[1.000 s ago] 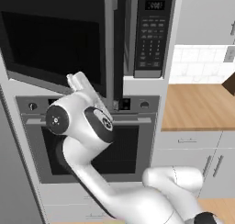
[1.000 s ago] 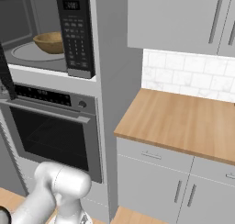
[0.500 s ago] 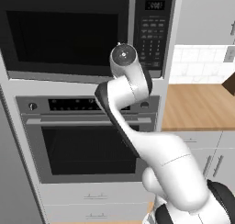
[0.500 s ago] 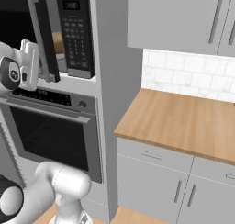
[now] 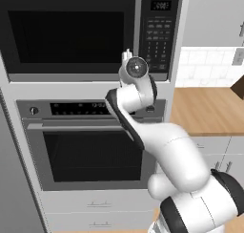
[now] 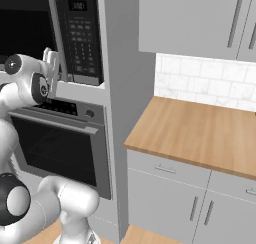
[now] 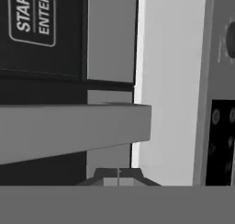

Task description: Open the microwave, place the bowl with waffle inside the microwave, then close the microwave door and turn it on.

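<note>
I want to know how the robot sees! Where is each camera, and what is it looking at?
Left base view: behind the arm, to its left, facing the microwave and the oven; the white arm rises from the lower right.
Right base view: behind, to its right, seeing the keypad and the wooden counter; the arm is at the left.
Hand view: on the hand, close to the START button; the shut pincer peeks up.
Both base views share the microwave door, shut, and the oven.
</note>
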